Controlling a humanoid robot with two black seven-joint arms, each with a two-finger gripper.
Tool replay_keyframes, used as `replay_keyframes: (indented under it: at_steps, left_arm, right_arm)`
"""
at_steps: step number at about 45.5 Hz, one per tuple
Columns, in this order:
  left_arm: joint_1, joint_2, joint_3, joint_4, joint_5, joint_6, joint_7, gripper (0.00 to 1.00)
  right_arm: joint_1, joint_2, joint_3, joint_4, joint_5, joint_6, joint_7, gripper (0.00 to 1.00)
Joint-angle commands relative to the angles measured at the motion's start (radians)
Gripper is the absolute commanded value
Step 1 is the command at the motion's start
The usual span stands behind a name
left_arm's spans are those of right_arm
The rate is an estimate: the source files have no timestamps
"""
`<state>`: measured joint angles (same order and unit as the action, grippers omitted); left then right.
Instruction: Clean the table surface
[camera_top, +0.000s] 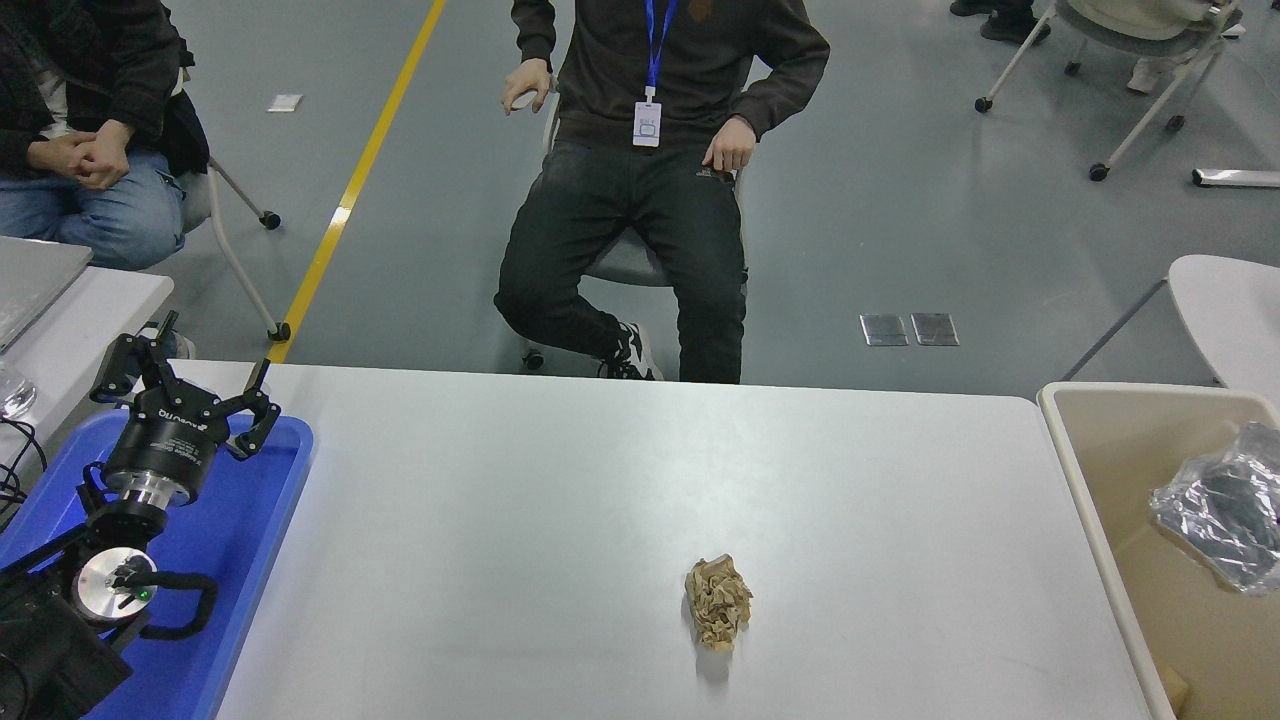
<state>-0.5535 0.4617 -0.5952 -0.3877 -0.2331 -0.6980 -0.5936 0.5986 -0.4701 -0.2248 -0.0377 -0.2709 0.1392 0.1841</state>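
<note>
The white table surface (560, 480) fills the near and middle of the view, stretching from the blue tray (255, 520) at its left edge to the beige bin (1085, 500) standing just beside its right edge. A person (650, 150) sits on a chair beyond the far edge, and another person (90, 130) sits at the far left. The left arm is parked at the near left, its gripper (185, 385) above the tray with the fingers spread wide and nothing between them. The right gripper holds a crinkled silver bag (1215, 505) over the bin. A crumpled brown paper wad (718, 602) rests on the table, near and right of centre.
</note>
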Motion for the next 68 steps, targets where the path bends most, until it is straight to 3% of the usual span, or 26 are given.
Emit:
replay_keyframes:
  at_steps: [1, 32, 39, 43, 51, 60, 68]
  left_arm:
    - [0.000, 0.000, 0.000, 0.001, 0.000, 0.000, 0.000, 1.00]
    - [0.000, 0.000, 0.000, 0.001, 0.000, 0.000, 0.000, 1.00]
    - [0.001, 0.000, 0.000, 0.000, 0.000, 0.000, 0.000, 1.00]
    - [0.001, 0.000, 0.000, 0.000, 0.000, 0.000, 0.000, 1.00]
    - [0.000, 0.000, 0.000, 0.000, 0.000, 0.000, 0.000, 1.00]
    - [0.000, 0.000, 0.000, 0.001, 0.000, 0.000, 0.000, 1.00]
    - [0.000, 0.000, 0.000, 0.000, 0.000, 0.000, 0.000, 1.00]
  right_arm:
    - [-0.019, 0.028, 0.015, 0.001, 0.004, -0.018, -0.002, 0.00]
    - [-0.019, 0.028, 0.015, 0.001, 0.004, -0.023, -0.002, 0.00]
    - [-0.020, 0.028, 0.015, 0.004, 0.004, -0.053, 0.000, 0.27]
    - [-0.019, 0.028, 0.015, 0.006, 0.004, -0.085, 0.002, 0.52]
    - [-0.016, 0.028, 0.016, 0.007, 0.004, -0.144, 0.005, 0.88]
    - [0.007, 0.021, 0.016, 0.012, 0.004, -0.153, 0.006, 0.94]
    - [0.125, 0.004, 0.019, 0.015, 0.013, -0.142, 0.006, 0.96]
